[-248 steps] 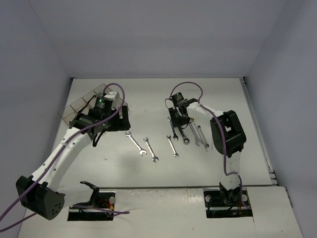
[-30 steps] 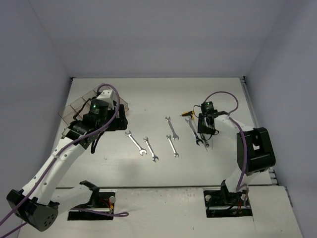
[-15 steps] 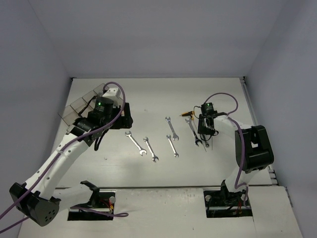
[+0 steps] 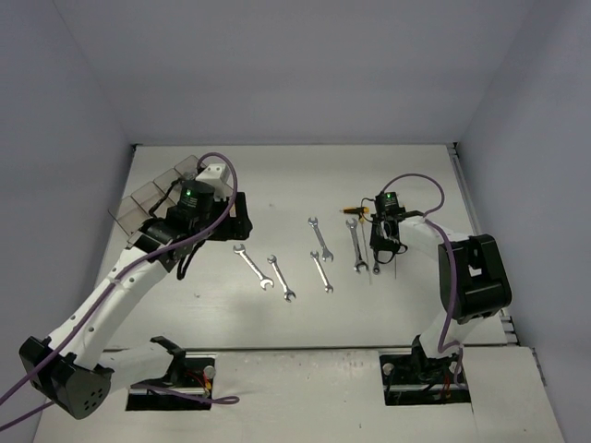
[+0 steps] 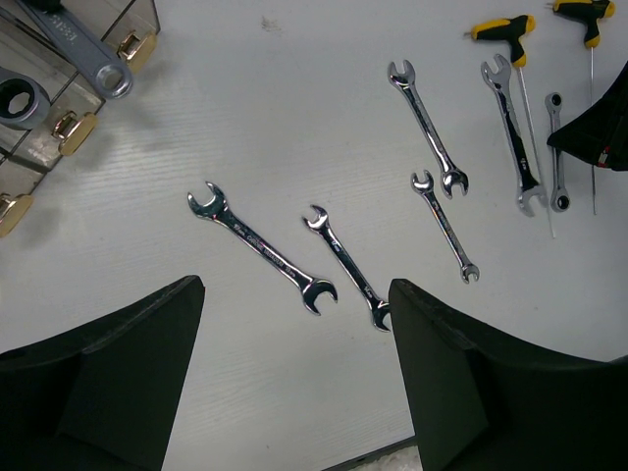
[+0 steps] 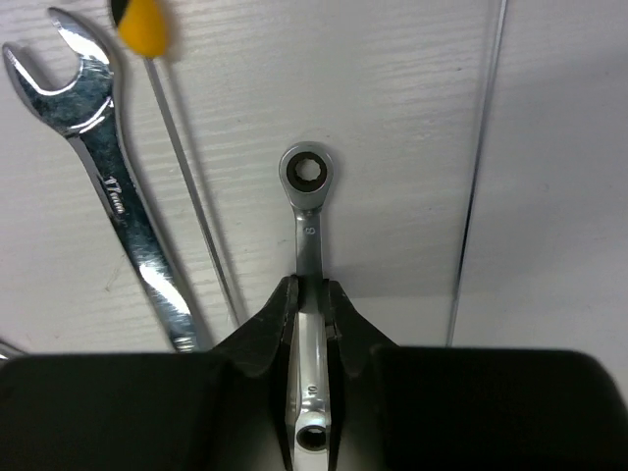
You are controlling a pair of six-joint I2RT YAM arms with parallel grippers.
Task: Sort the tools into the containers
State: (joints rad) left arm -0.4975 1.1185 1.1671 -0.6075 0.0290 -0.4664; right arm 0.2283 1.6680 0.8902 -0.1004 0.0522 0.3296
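We see the right fingers [image 6: 267, 329] pinched narrow on the shank of the small ring wrench [image 6: 306, 211], whose ring head points straight ahead of them. Gripping across the thin shank (rather than the head) looks to us like the surest way to raise it level off the table [image 6: 392, 118]. A larger open-end wrench [image 6: 118, 206] and a yellow-handled hex key [image 6: 186, 235] lie just left of these fingers, untouched. The right arm reaches out with its wrist tilted off straight down. The left fingers [image 5: 128, 383] stand wide and hold nothing, hovering over loose wrenches [image 5: 263, 250]. The containers [image 5: 69, 108] sit ahead and to their left, with two wrenches already inside.
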